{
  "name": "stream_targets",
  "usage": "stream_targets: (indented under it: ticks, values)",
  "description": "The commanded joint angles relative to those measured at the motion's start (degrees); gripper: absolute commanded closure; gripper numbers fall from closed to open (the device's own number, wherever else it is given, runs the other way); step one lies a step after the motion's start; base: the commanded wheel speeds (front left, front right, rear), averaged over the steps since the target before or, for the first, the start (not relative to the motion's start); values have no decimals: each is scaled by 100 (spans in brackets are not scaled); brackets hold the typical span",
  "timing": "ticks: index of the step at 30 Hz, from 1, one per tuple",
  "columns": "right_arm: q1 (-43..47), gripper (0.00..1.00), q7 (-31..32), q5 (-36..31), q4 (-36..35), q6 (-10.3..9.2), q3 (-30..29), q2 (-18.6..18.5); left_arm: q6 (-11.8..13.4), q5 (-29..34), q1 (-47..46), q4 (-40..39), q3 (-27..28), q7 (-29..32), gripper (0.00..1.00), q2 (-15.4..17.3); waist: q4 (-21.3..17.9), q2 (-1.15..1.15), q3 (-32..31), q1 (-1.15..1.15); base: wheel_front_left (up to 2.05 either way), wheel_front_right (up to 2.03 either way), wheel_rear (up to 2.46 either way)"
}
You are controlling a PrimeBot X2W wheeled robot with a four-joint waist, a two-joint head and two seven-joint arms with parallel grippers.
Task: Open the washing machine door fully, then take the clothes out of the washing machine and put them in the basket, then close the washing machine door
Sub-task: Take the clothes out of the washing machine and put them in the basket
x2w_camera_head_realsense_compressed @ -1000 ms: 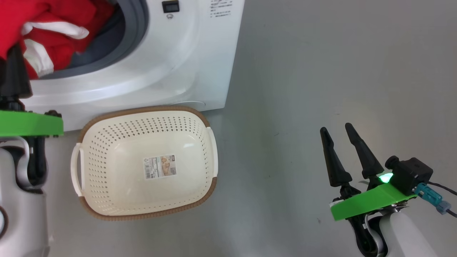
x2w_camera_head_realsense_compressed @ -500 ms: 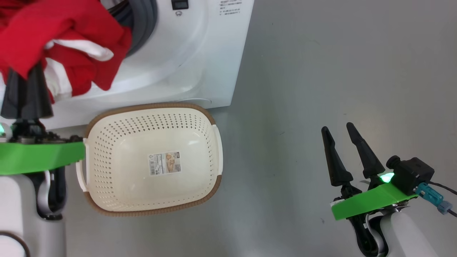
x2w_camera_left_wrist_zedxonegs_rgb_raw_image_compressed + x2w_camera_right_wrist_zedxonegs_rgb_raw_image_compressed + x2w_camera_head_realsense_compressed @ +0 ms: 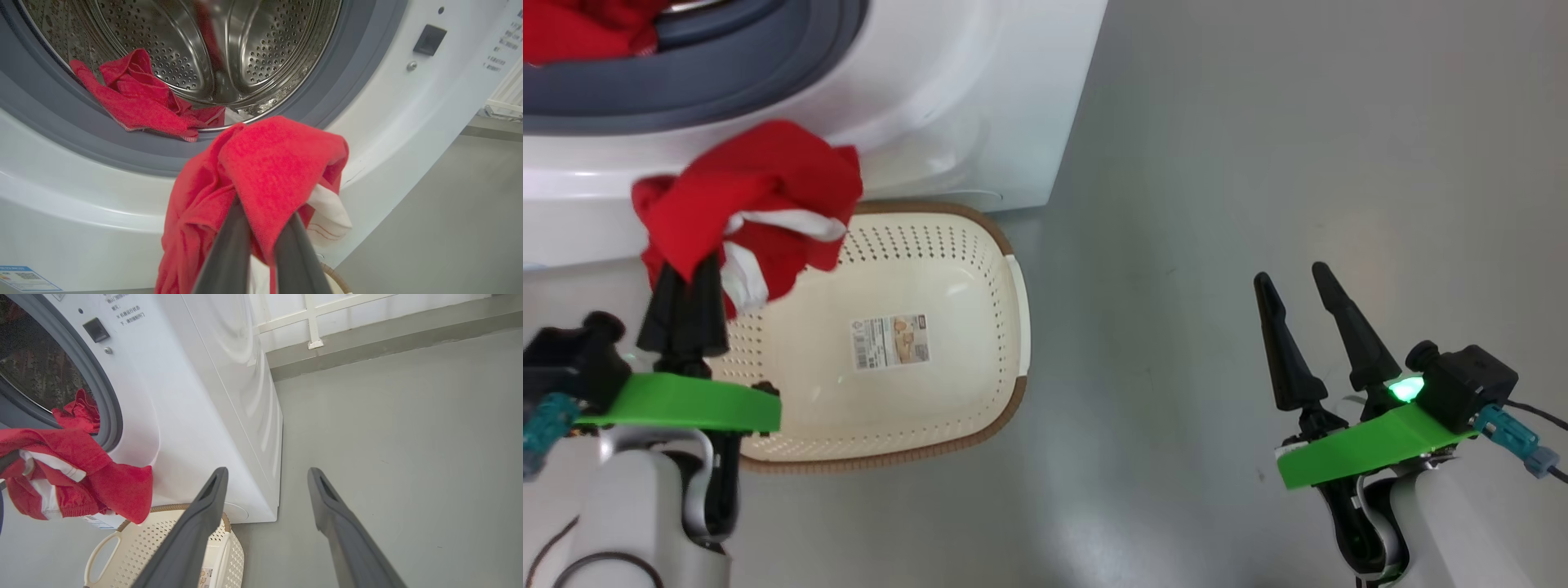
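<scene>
The white washing machine (image 3: 980,98) is seen with a plain red garment (image 3: 135,102) lying in its mouth. The cream basket (image 3: 964,269) is set just before it. A white-trimmed red garment (image 3: 760,175) is held above the basket's far left corner, clamped by the left gripper (image 3: 686,286). The right gripper (image 3: 1290,273) is held spread and empty, well apart.

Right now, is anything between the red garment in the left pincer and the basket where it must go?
Nothing visible. The left pincer holds the red garment over the far left corner of the basket, whose top is open.
</scene>
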Motion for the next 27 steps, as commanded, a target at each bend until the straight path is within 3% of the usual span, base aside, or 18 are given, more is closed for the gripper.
stream_targets:
  ticks: [1,27]
  values:
    - [-61,0,-37,-8,-158,28,150,-8,-32,8,72,17,97,-46,100,135,-14,0,172,0,0,0,0]
    - [-509,0,-37,185,-414,28,332,-8,-33,57,-1478,3432,-862,-46,100,810,-395,0,1678,0,0,0,0]
